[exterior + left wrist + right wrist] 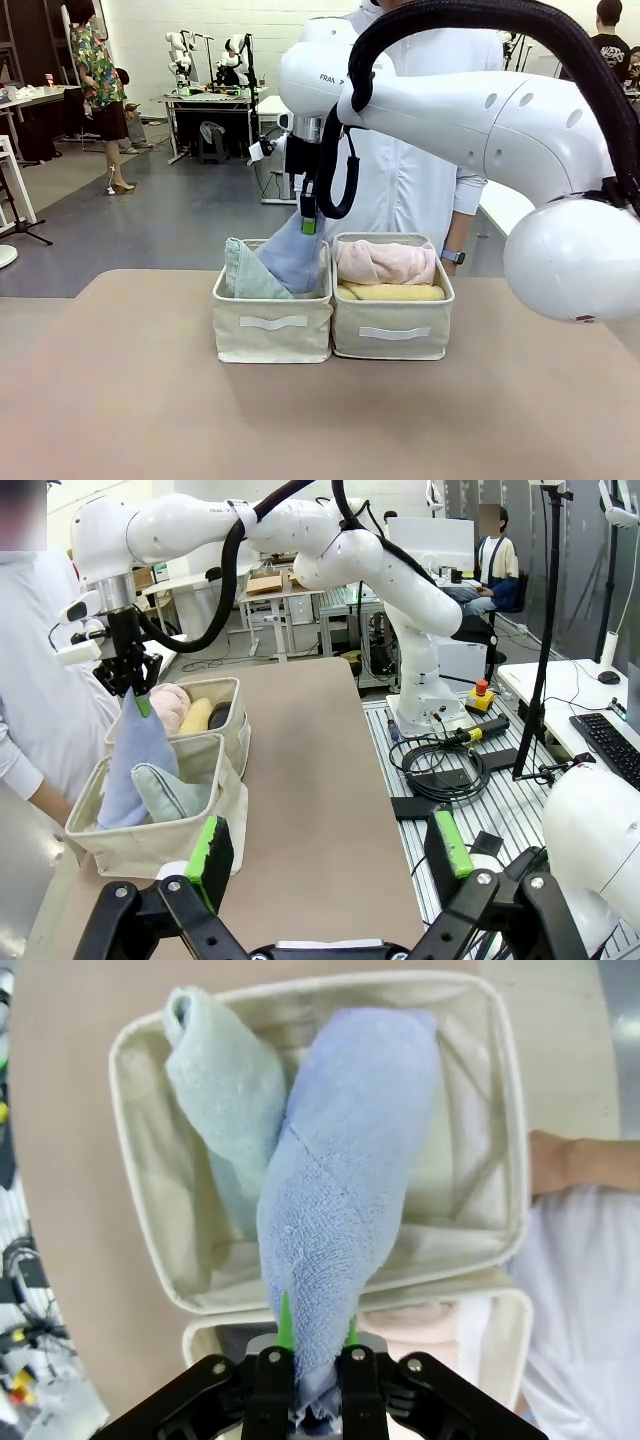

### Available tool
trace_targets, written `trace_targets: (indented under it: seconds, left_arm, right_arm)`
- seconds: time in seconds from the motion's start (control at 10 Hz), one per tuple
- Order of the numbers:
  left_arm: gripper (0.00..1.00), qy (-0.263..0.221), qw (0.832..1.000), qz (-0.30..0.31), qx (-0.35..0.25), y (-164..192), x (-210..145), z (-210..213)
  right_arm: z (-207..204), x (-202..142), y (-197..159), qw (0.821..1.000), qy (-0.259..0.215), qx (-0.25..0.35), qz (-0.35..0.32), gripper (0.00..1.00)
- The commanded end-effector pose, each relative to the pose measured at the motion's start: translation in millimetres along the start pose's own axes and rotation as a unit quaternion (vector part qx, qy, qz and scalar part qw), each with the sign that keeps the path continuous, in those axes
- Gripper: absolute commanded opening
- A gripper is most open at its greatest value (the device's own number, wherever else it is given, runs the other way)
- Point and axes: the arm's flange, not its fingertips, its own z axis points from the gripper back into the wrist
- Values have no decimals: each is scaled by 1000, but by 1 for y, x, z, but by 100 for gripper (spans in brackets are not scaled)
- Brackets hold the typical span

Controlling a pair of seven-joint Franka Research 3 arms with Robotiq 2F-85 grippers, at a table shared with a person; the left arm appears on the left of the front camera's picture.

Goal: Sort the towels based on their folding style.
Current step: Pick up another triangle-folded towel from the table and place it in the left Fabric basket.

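My right gripper (pixel 308 216) (pixel 318 1345) is shut on the narrow tip of the light-blue cone towel (pixel 290 255) (pixel 350 1180), whose wide end hangs down into the left bin (pixel 272 335). Beside it in that bin leans the sage-green cone towel (pixel 244 275) (pixel 225 1090) (pixel 165 790). The right bin (pixel 392 340) holds the rolled pale pink towel (pixel 385 262) above the yellow towel (pixel 395 292); a dark grey towel (pixel 220 715) lies next to them. The white towel is hidden. My left gripper (pixel 330 850) stands open off the table's side, holding nothing.
A person in a white top (pixel 410 170) stands right behind the bins, one forearm (pixel 580 1160) close to the left bin's far rim. The tan table (pixel 150 410) stretches in front of the bins. My right arm (pixel 480 120) spans high over the table's right half.
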Motion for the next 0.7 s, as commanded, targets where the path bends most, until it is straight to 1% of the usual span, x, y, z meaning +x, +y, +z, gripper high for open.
trace_targets:
  seconds: [0.0,0.4,0.6]
  left_arm:
    - [100,-10,1000,-14,5,-2,1,0]
    - [100,-10,1000,-14,5,-2,1,0]
    - [100,-10,1000,-14,5,-2,1,0]
  right_arm:
    - [9,18,-36,999,20,28,2,16]
    - [-18,10,-64,997,30,77,4,16]
    - [-28,3,-77,995,28,100,-1,16]
